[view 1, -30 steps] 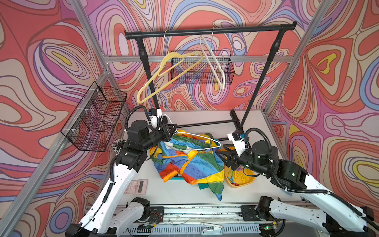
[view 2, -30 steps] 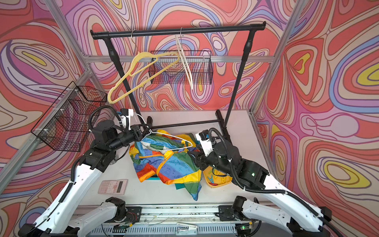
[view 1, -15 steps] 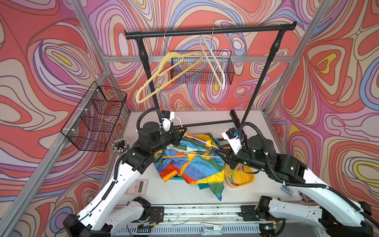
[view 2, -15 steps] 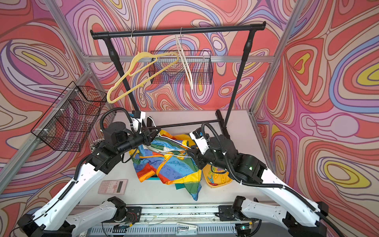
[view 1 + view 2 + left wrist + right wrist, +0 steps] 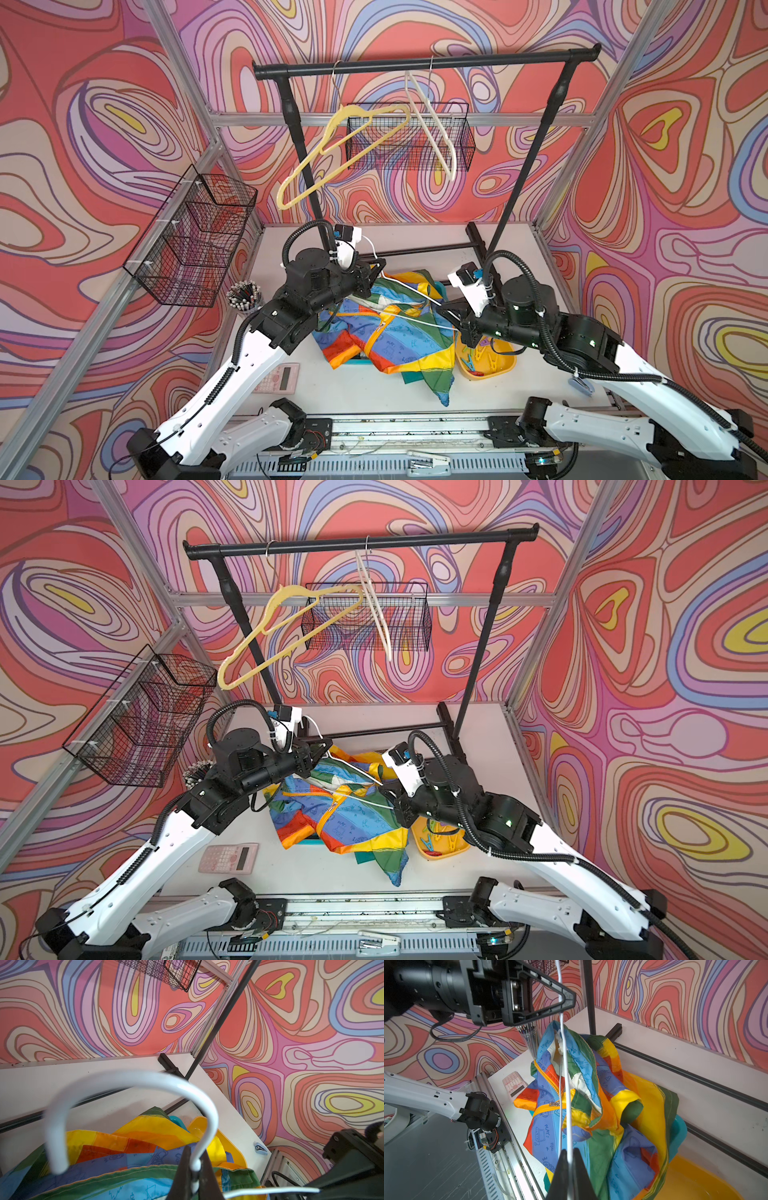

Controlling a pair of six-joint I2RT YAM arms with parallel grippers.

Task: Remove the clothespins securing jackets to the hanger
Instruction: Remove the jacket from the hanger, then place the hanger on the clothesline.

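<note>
Clothespins (image 5: 473, 365) lie loose in yellow tray (image 5: 505, 368) at far R of table, apart from jacket and hanger; green, yellow and purple ones show. Sweep L to R: wire basket (image 5: 191, 245) on L wall, pen cup (image 5: 244, 295) just below it, pink calculator (image 5: 278, 378) near front edge. L gripper (image 5: 377, 266) reaches in at jacket's collar end. L wrist view shows its jaws pinched on neck of white wire hanger (image 5: 133, 1080), just under the hook. Rainbow jacket (image 5: 395, 332) lies crumpled mid-table, orange zip partly open, w/ hanger wire running into collar and across the front. A teal edge (image 5: 353, 362) pokes out underneath, can't tell what it is. Behind, black rack (image 5: 424, 62) carries a yellow hanger (image 5: 345, 153) and a cream hanger (image 5: 432, 124), w/ a second wire basket (image 5: 457, 145) on back wall. R gripper (image 5: 449, 318) sits at jacket's R side, just beside tray. R wrist view shows its jaws tight together on hanger's thin wire, btwn jacket and tray.
</note>
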